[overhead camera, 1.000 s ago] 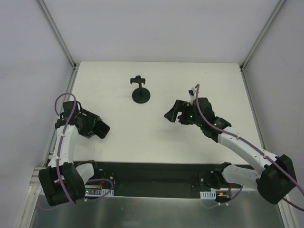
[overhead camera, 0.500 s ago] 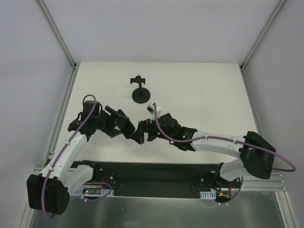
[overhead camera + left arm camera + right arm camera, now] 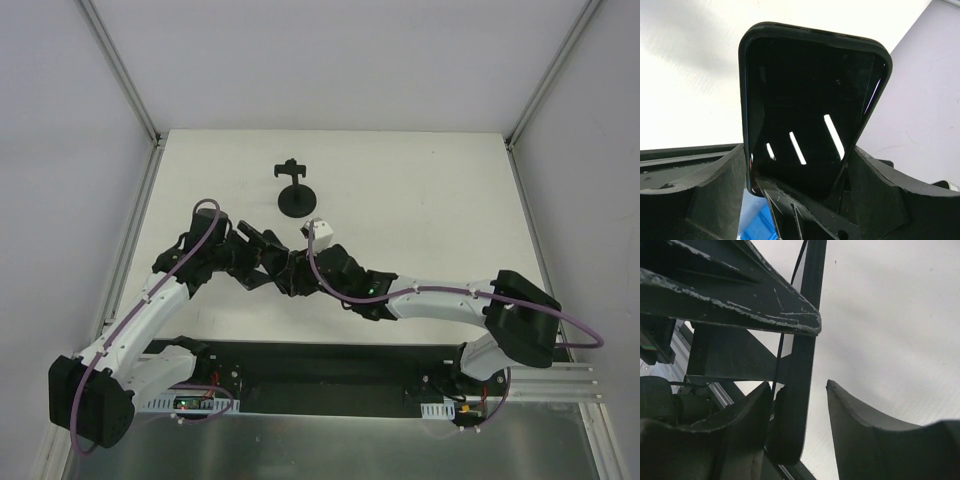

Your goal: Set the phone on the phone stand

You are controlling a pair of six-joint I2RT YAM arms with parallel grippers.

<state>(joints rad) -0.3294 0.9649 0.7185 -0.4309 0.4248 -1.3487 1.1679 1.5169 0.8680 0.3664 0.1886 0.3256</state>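
— Where's the phone (image 3: 810, 110)?

— Off the worktop (image 3: 430, 190), in the air where the two hands meet, over the near middle. It stands on end in the left hand (image 3: 797, 155), with its glossy face to that wrist camera, and it is tilted a little in that view.

— Is the left hand gripping it?

— Its fingers (image 3: 695, 195) sit tight against both long edges of the lower half. I'd call it clamped on the phone, as far as that view lets me judge, because the contact itself is dark on dark.

— And the right hand (image 3: 798, 390)?

— Closing. Its wrist camera sees the phone edge-on between the two fingers. One lies against the phone, and the other finger (image 3: 860, 435) stands clear, with pale background showing in the gap.

— So both hands are around it?

— Yes, from opposite sides. A scuffed black bar of the left hand crosses the top of the right wrist view, just beside the phone.

— The stand (image 3: 296, 196)?

— Upright on its disc base, on the far side of the hands and apart from both. The phone is not on it yet.
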